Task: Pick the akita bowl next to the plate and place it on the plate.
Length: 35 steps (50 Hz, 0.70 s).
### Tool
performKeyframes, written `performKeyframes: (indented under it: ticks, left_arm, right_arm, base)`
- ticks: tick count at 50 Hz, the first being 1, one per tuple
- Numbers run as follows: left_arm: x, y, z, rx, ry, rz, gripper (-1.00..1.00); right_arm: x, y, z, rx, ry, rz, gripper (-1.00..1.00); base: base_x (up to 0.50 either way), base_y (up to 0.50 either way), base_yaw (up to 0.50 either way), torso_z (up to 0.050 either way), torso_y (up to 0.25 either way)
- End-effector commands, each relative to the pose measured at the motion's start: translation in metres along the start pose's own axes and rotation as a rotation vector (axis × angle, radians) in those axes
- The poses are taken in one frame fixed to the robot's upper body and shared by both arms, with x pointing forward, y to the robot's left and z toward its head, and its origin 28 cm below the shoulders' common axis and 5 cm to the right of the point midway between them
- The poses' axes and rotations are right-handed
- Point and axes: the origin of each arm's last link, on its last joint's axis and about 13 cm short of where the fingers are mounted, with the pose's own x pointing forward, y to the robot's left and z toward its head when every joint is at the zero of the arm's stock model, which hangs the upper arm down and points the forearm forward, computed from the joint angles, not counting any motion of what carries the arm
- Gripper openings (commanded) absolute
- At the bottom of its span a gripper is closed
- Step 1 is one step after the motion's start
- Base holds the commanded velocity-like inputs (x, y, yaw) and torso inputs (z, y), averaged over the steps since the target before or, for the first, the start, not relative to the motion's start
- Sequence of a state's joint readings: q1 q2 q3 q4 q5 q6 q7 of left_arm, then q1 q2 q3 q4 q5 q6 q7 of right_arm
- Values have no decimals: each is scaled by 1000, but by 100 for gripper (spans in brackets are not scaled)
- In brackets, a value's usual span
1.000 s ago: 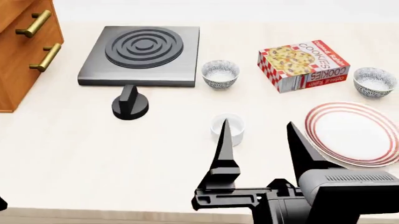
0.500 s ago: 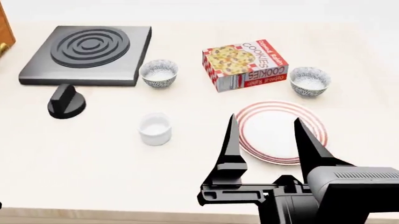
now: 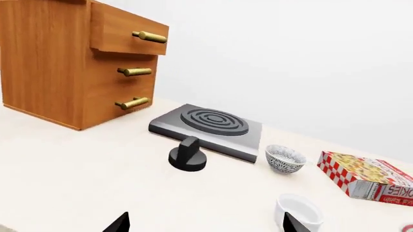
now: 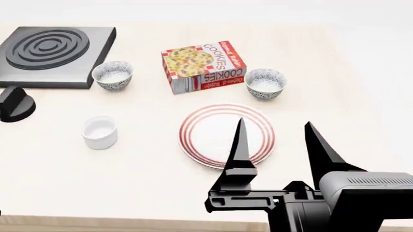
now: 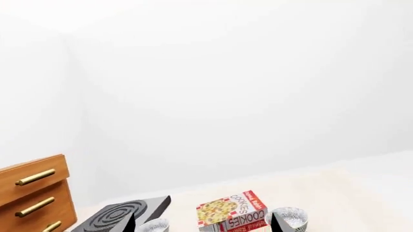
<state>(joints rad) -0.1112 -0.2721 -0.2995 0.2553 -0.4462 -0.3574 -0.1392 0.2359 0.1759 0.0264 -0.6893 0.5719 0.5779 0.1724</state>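
Right gripper [image 4: 276, 142] hangs low over the near edge of the counter [image 4: 335, 72], its two dark fingers spread wide apart with nothing between them. From the head camera, the left fingertip overlaps the near rim of the plate [image 4: 193, 126]; whether it touches cannot be told.

The plate lies flat on the counter, white with red rings, nothing on it.

The akita bowl [image 4: 265, 83] stands upright just beyond the plate's far right rim, apart from it, and just to the right of the cookie box [image 4: 203, 66]. A second speckled bowl [image 4: 113, 75] stands left of the box, close to the corner of the black hob [image 4: 55, 55]. A black knob [image 4: 15, 103] sits in front of the hob. A plain white cup [image 4: 100, 132] stands left of the plate, well apart from it.

Left gripper [image 3: 205, 223]: only two dark fingertips show at the frame edge of its wrist camera, set wide apart, empty. That camera also shows a wooden drawer cabinet [image 3: 71, 63] with brass handles left of the hob.
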Motion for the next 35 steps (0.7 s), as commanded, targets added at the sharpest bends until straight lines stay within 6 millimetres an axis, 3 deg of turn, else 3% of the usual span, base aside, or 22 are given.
performKeyframes:
  ticks: [1,5,16,35]
  left_arm:
    - [-1,0,1,0,0,1,100]
    - [-1,0,0,0,-1,0,100]
    - [-1,0,0,1,-1,1,100]
    - [-1,0,1,2,-1,2,100]
  right_arm:
    - [0,-1,-1,-2,2,-2,100]
    - [0,-1,-1,-6,-2,-2,100]
    - [-1,1,-2,-38,16,35,100]
    - [-2,2,-3,-46,22,41,100]
  base:
    - [0,-500,0,0,0]
    - [0,-500,0,0,0]
    - [22,0,0,0,0]
    - [481,0,0,0,0]
